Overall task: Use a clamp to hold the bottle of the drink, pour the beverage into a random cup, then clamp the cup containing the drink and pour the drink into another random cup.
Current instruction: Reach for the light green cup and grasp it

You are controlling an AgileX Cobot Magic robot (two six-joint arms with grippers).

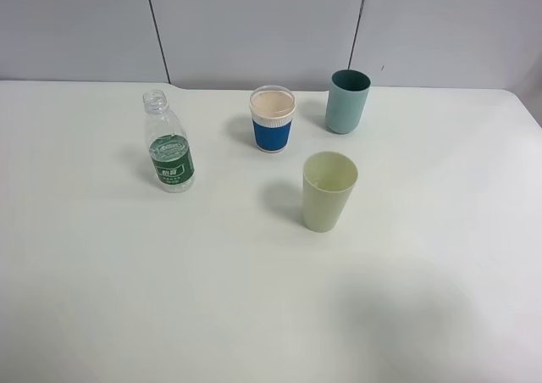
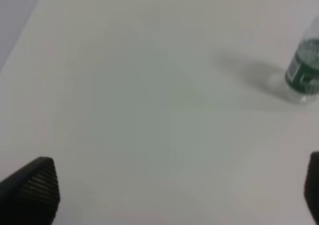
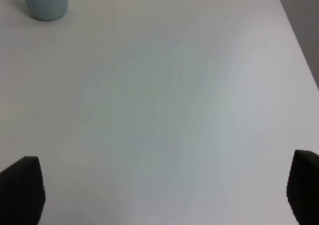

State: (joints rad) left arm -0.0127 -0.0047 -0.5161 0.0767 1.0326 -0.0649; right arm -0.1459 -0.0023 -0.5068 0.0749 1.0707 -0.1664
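— Plastic bottle (image 1: pixel 169 154): where is it for you?
— Upright, uncapped, on the white table (image 1: pixel 102 298), left of the blue-sleeved cup (image 1: pixel 272 119), teal cup (image 1: pixel 348 102) and pale green cup (image 1: pixel 329 191).
— You holding anything?
— No, your left claw (image 2: pixel 179 182) and right claw (image 3: pixel 164 180) both spread wide, gripping nothing.
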